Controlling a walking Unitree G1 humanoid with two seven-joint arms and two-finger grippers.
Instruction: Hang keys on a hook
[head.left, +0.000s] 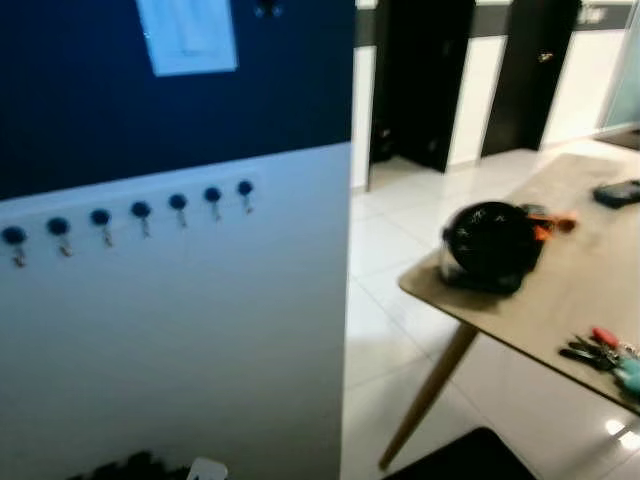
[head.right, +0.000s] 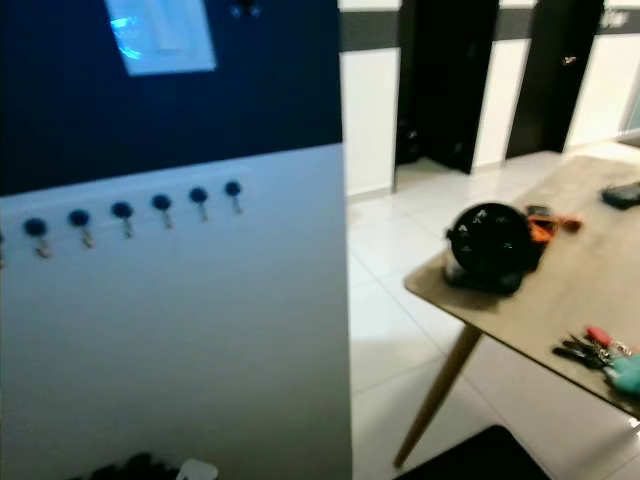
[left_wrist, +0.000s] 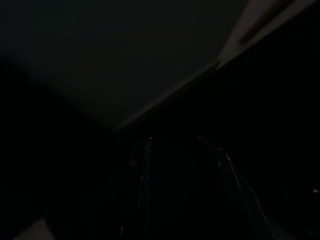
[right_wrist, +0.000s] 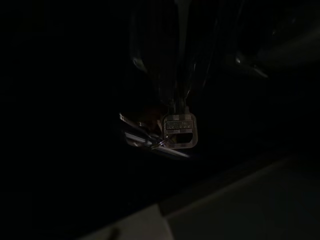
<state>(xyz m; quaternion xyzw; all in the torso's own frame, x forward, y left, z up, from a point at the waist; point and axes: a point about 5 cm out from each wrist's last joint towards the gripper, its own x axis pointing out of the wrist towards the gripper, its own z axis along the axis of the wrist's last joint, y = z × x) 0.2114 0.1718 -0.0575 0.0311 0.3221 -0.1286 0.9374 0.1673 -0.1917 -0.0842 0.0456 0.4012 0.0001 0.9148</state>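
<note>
Dangling from the right gripper (right_wrist: 176, 102), whose dark fingers pinch the blade of a silver key, a small bunch of keys (right_wrist: 170, 132) hangs in deep shade. On the left, a row of blue-knobbed hooks (head.left: 140, 212) runs along the white lower wall under a dark blue panel. To the right stands a wooden table (head.left: 570, 280) carrying a black helmet (head.left: 490, 245) and another bunch of keys (head.left: 600, 350). The left gripper (left_wrist: 182, 190) hangs idle in darkness; its fingers' state I cannot tell.
</note>
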